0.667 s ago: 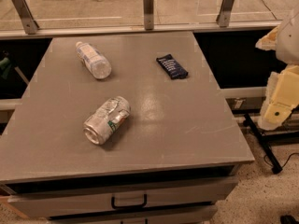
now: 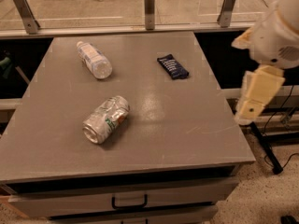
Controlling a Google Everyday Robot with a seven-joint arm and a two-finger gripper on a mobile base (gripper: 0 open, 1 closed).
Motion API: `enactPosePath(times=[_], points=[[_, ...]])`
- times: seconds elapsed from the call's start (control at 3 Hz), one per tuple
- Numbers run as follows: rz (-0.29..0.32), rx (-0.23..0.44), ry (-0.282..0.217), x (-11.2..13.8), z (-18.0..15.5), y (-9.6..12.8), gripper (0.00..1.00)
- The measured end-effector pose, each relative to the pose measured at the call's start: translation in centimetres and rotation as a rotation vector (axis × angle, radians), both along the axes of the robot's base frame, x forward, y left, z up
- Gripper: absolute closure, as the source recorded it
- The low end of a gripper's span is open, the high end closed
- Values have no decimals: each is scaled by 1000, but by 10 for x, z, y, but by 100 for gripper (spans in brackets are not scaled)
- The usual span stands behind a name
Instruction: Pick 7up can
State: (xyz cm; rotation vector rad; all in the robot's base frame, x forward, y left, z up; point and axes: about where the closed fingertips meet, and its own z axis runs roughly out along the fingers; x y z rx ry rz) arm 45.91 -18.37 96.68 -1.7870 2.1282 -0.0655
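Note:
The 7up can (image 2: pixel 106 119) is a dented silvery can with green lettering and a red spot. It lies on its side on the grey table (image 2: pixel 177 125), left of the middle, open end toward the front left. My gripper (image 2: pixel 254 97) is the cream-coloured end of the white arm. It hangs off the table's right edge, well to the right of the can and not touching anything.
A clear plastic bottle with a white cap (image 2: pixel 94 59) lies at the back left. A flat dark blue packet (image 2: pixel 173 66) lies at the back right. A metal rail with posts (image 2: pixel 149 8) runs behind the table. A drawer with a handle (image 2: pixel 129 202) is below the front edge.
The arm and gripper have moved a little to the left, closer to the table's right edge. The can, bottle and packet have not moved.

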Motion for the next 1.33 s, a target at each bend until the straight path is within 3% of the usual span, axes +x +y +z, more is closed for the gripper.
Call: enactPosePath(times=[0.33, 0.67, 1.0, 1.33], points=[[185, 62, -37, 40, -16, 55, 0], [411, 105, -38, 63, -41, 107, 0], [605, 134, -2, 50, -65, 148, 0], [762, 167, 28, 24, -81, 182, 0]])
